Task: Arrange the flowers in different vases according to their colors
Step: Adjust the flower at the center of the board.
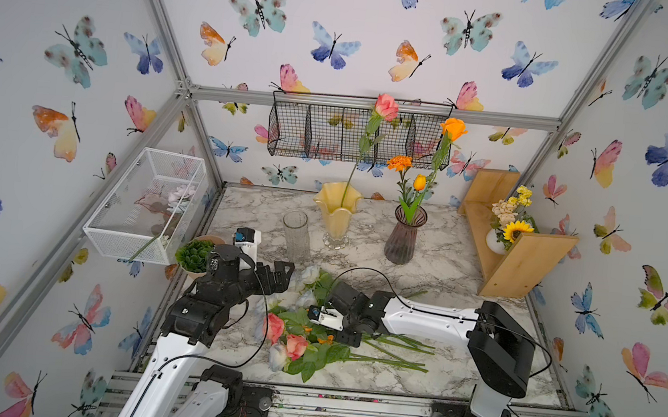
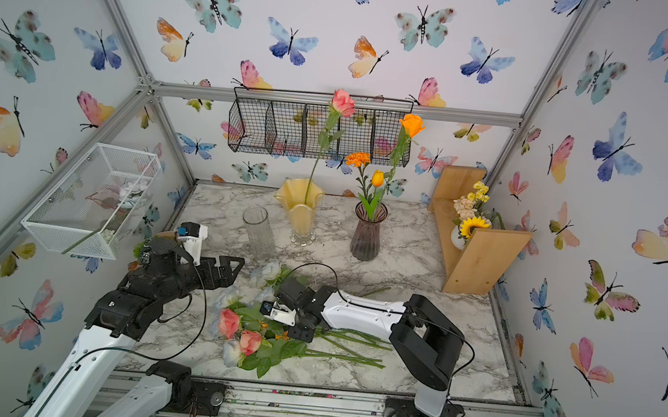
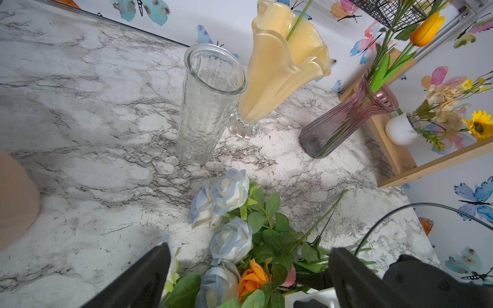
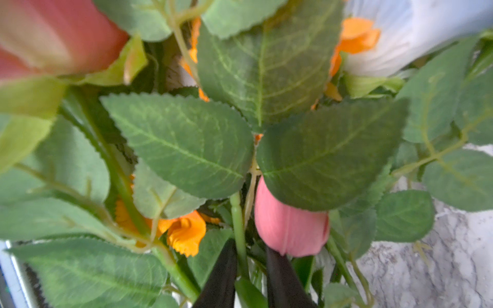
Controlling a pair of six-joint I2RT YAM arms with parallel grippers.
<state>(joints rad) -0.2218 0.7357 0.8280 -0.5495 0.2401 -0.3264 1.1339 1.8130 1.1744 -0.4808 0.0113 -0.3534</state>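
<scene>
Marble table (image 1: 466, 251), lower centre: my right gripper (image 4: 250, 245) straddles a green stem (image 4: 237, 213), clamping unconfirmed; left gripper (image 3: 249, 246) gapes empty.

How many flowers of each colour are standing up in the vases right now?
Pink: 1, the pink rose in the yellow vase.
Orange: 3, the orange rose, marigold and tulip in the purple vase.
White-blue: 0, the clear vase holds none.
Total: 4.
</scene>
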